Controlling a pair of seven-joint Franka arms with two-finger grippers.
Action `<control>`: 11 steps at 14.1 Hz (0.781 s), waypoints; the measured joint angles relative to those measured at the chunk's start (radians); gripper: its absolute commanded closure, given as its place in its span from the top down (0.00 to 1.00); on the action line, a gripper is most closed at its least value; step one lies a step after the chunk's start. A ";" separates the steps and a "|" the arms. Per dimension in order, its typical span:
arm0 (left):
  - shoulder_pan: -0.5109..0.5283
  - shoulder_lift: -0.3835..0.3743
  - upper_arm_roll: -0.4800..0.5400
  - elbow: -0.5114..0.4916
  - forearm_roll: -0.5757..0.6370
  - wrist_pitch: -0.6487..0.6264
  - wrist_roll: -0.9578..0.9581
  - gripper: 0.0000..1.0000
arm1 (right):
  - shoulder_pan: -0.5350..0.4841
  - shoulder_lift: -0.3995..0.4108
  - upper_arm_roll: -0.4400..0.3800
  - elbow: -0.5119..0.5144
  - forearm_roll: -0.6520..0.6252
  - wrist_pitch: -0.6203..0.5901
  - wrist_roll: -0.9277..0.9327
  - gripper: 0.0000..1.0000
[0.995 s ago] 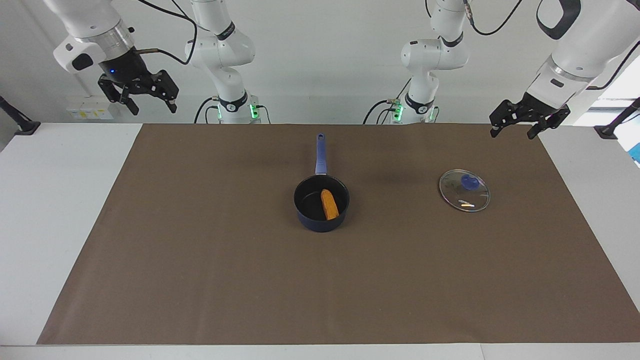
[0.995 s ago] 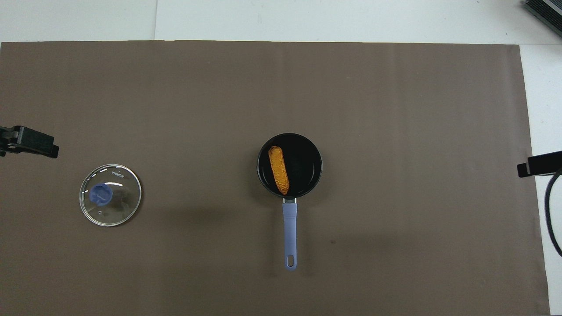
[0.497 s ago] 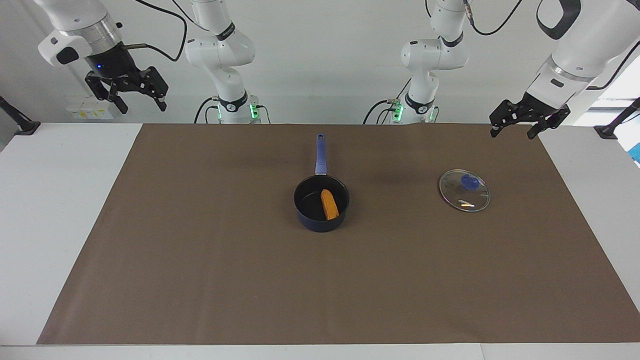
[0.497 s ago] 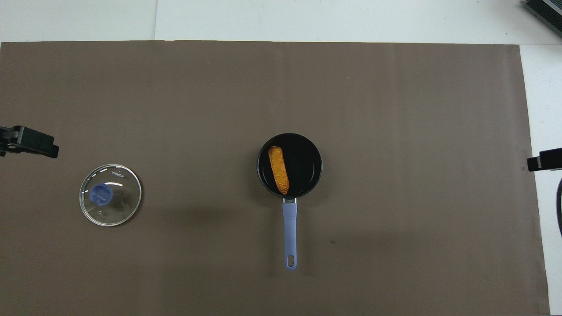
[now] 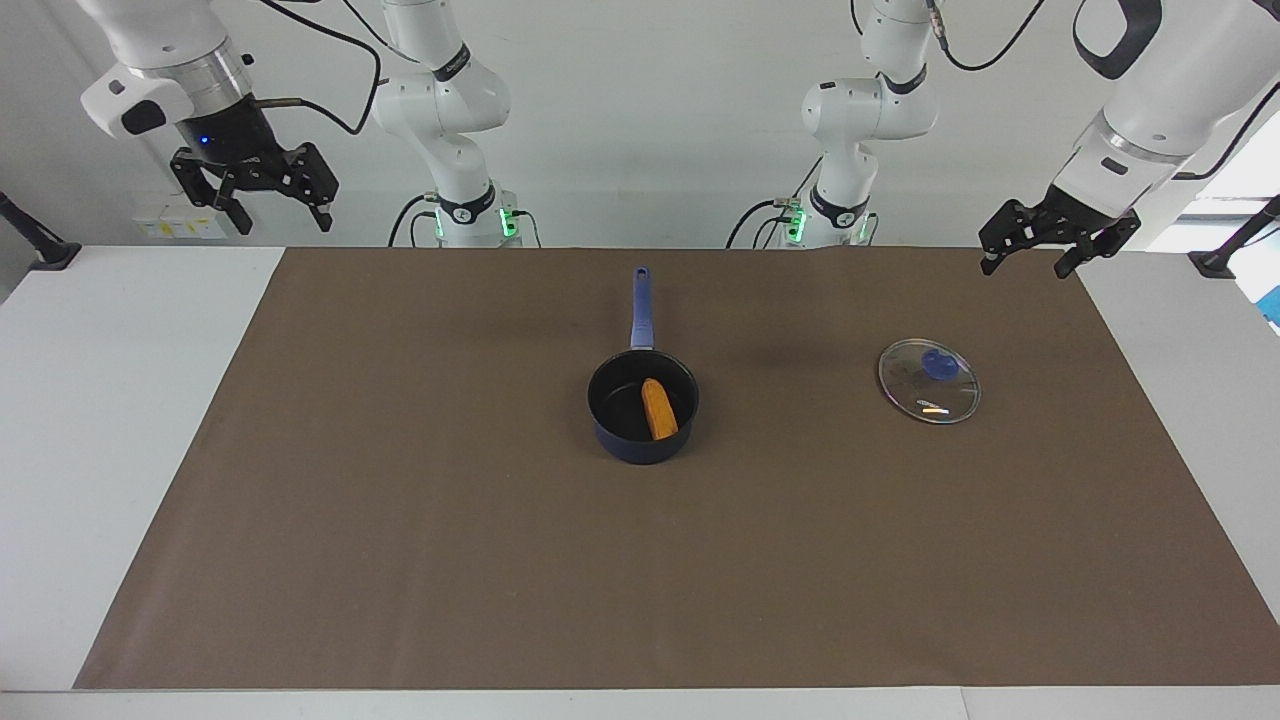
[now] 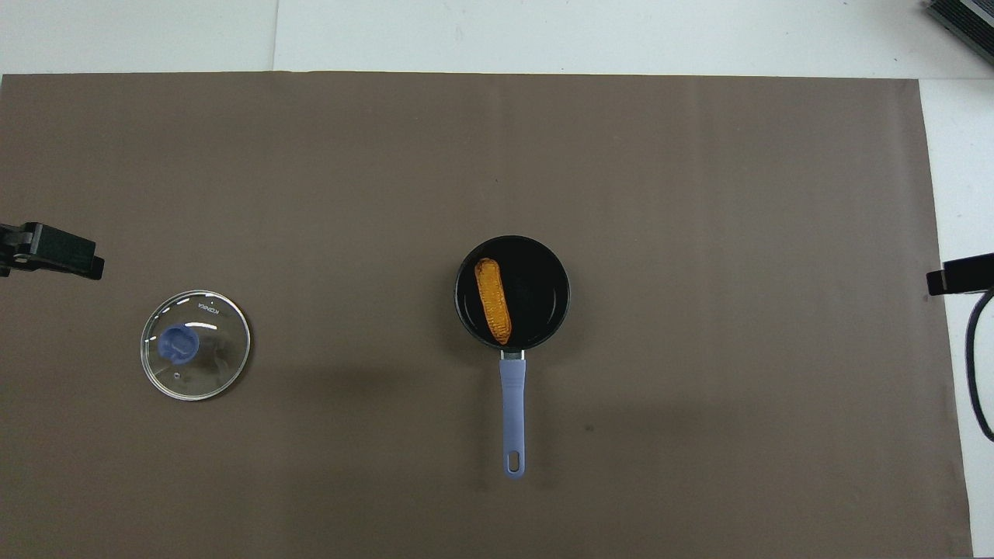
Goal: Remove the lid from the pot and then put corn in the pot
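Observation:
The dark blue pot (image 5: 620,430) (image 6: 543,310) stands in the middle of the brown mat, its long handle (image 5: 641,308) pointing toward the robots. The orange corn (image 5: 658,408) (image 6: 493,301) lies inside it. The glass lid (image 5: 929,381) (image 6: 195,345) with a blue knob lies flat on the mat toward the left arm's end. My left gripper (image 5: 1032,260) is open and empty, raised over the mat's edge at that end. My right gripper (image 5: 282,213) is open and empty, raised high at the right arm's end.
The brown mat (image 5: 400,520) covers most of the white table (image 5: 100,400). Only the tips of the left gripper (image 6: 54,252) and right gripper (image 6: 963,273) show at the overhead view's edges.
My right gripper has only shifted slightly. The left arm, pot, corn and lid have not moved.

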 measured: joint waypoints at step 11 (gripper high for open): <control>0.000 0.000 0.000 0.000 0.000 0.000 0.000 1.00 | 0.018 0.000 0.003 -0.004 -0.025 0.001 -0.026 1.00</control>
